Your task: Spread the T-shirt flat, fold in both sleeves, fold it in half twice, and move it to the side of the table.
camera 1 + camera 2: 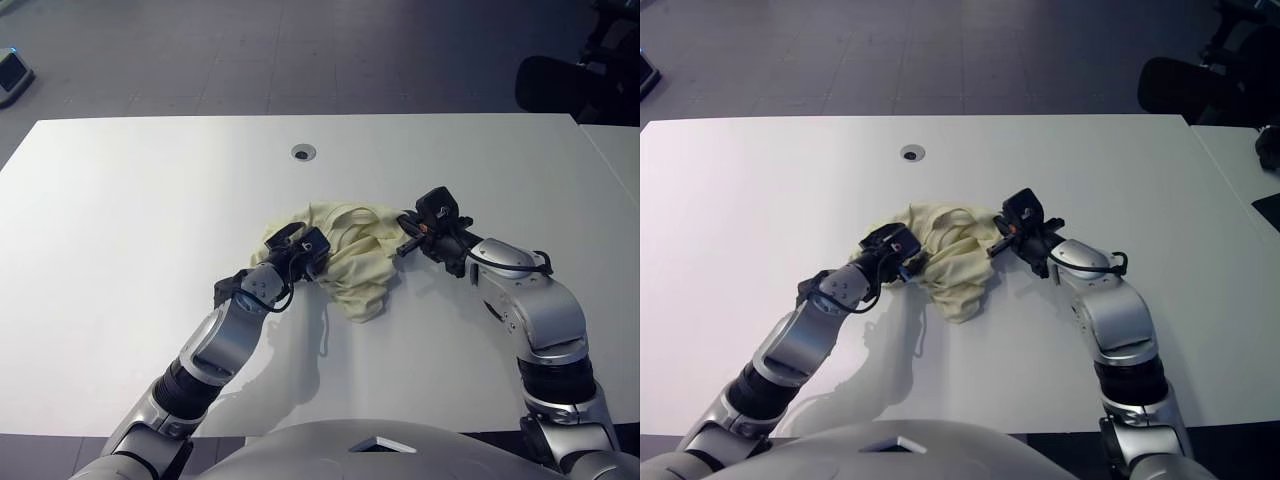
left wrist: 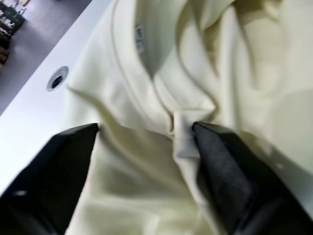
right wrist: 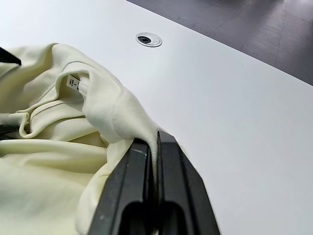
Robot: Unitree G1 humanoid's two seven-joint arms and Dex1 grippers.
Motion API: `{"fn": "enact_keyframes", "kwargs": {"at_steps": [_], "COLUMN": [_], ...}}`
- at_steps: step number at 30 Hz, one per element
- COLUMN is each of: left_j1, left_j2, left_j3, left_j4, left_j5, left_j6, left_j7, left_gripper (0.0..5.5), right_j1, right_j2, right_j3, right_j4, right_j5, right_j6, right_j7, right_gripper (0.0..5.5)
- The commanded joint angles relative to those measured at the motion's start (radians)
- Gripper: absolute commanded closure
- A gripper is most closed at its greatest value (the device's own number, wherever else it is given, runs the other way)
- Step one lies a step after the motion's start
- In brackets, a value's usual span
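Observation:
A pale yellow T-shirt (image 1: 350, 250) lies crumpled in a heap near the middle of the white table (image 1: 120, 220). My left gripper (image 1: 305, 250) sits at the heap's left edge, open, its two dark fingers (image 2: 58, 171) spread over the cloth near the collar (image 2: 146, 98). At the heap's right edge my right gripper (image 1: 405, 240) is shut on a fold of the T-shirt (image 3: 117, 117), close beside the collar with its label (image 3: 73, 82).
A round cable hole (image 1: 303, 152) lies in the table behind the heap. A dark chair (image 1: 560, 85) stands beyond the far right corner. A second table edge (image 1: 615, 150) adjoins on the right.

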Motion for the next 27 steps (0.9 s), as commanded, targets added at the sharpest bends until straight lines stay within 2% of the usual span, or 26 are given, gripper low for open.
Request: {"fn": "enact_keyframes", "kwargs": {"at_steps": [1,18,23,27], "left_j1": [0.008,0.006,0.009,-0.028], "left_j2": [0.015,0.026,0.019,-0.022], "left_j3": [-0.024,-0.045,-0.036,0.060], "left_j4": [-0.032,-0.028,-0.028,-0.066], "left_j5": [-0.005,0.004,-0.001,-0.063], "left_j6": [0.017,0.029,0.025,0.061], "left_j7": [-0.042,-0.081,-0.075,-0.087], "left_gripper": [2.61,5.41,5.48,5.48], "right_j1": [-0.001,-0.003,-0.004,-0.020], "right_j2": [-0.009,-0.009,-0.010,-0.013], "right_j3": [0.001,0.001,0.004,-0.004], "right_j4": [-0.007,-0.004,-0.004,-0.004], "right_j5": [-0.002,-0.005,-0.006,0.002], "right_j6": [0.004,-0.001,-0.002,-0.002], "right_j7": [-0.003,-0.001,0.000,0.009], "right_gripper": [5.50,5.50,5.50,5.50]}}
